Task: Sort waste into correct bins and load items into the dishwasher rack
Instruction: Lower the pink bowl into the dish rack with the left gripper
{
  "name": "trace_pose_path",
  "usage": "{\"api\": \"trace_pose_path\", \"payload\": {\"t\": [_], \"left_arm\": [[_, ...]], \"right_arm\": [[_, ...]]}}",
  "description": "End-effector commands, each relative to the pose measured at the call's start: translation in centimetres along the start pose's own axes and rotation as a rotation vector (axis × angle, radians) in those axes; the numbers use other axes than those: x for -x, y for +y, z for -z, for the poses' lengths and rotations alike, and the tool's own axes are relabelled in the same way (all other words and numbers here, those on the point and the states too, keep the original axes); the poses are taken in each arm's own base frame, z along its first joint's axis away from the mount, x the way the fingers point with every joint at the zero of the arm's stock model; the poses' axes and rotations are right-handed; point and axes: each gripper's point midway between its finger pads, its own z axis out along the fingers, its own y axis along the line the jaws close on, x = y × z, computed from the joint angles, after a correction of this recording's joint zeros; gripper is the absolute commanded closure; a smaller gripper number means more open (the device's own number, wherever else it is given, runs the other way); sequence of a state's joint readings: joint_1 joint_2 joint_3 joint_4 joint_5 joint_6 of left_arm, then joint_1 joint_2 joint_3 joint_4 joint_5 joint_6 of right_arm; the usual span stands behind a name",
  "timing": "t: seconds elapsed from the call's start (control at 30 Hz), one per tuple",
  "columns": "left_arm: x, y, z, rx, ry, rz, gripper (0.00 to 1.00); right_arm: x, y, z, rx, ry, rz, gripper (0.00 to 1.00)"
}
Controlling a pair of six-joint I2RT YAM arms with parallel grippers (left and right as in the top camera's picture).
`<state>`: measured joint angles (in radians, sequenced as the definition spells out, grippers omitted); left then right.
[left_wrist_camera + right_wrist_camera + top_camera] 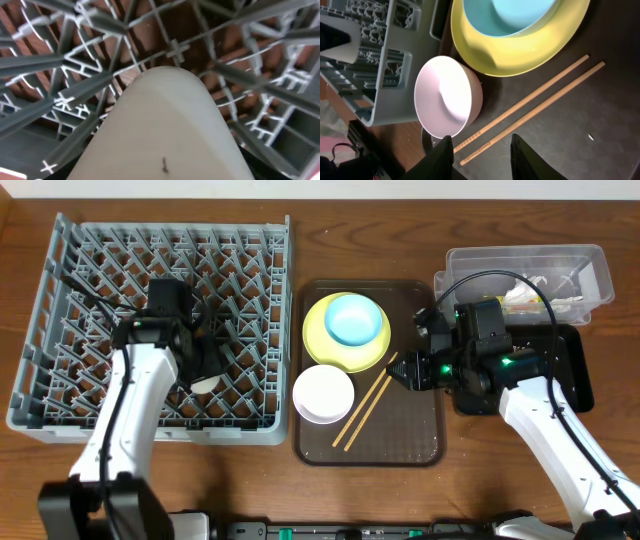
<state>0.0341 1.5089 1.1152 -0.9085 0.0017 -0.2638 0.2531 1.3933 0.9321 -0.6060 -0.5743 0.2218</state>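
Left wrist view is filled by the white cup (165, 125), among rack (55, 62) pegs just ahead of the left claw (203, 358), whose grip cannot be told; it could be tipped. Below the spread right claw (482, 156), the chopsticks (520, 102) could be scattered.

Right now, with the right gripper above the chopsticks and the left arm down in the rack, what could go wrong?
1. The chopsticks lie slightly apart on the brown tray. The open right gripper might pinch only one, or roll the other away.
2. The white bowl sits close beside that gripper, so descending could nudge it.
3. The small white cup is low among the dishwasher rack pegs. The left gripper hides its hold, so the cup may tip on release.
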Motion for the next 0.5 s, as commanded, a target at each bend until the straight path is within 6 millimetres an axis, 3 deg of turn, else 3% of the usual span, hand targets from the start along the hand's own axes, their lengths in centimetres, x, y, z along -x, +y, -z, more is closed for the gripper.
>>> {"api": "trace_pose_path", "payload": {"t": [0.0, 0.03, 0.1, 0.17, 0.23, 0.47], "left_arm": [[-0.27, 0.36, -1.25, 0.03, 0.042, -0.009, 0.81], [-0.38, 0.38, -1.57, 0.034, 0.054, -0.009, 0.81], [-0.51, 0.4, -1.95, 0.039, 0.068, -0.011, 0.62], [-0.58, 0.41, -2.13, 0.041, 0.075, -0.011, 0.55], [-0.59, 0.42, -2.15, 0.041, 0.075, -0.011, 0.4], [-0.91, 0.53, -2.12, 0.046, 0.088, -0.012, 0.15]], "right_arm": [[-0.03, 0.23, -0.07, 0.001, 0.003, 0.025, 0.65], [-0.03, 0.23, -0.07, 0.001, 0.003, 0.026, 0.64], [-0.03, 0.23, -0.07, 0.001, 0.003, 0.026, 0.64], [-0.04, 0.24, -0.07, 0.001, 0.003, 0.025, 0.64], [-0.04, 0.23, -0.07, 0.001, 0.003, 0.025, 0.64], [-0.05, 0.23, -0.07, 0.001, 0.003, 0.025, 0.62]]}}
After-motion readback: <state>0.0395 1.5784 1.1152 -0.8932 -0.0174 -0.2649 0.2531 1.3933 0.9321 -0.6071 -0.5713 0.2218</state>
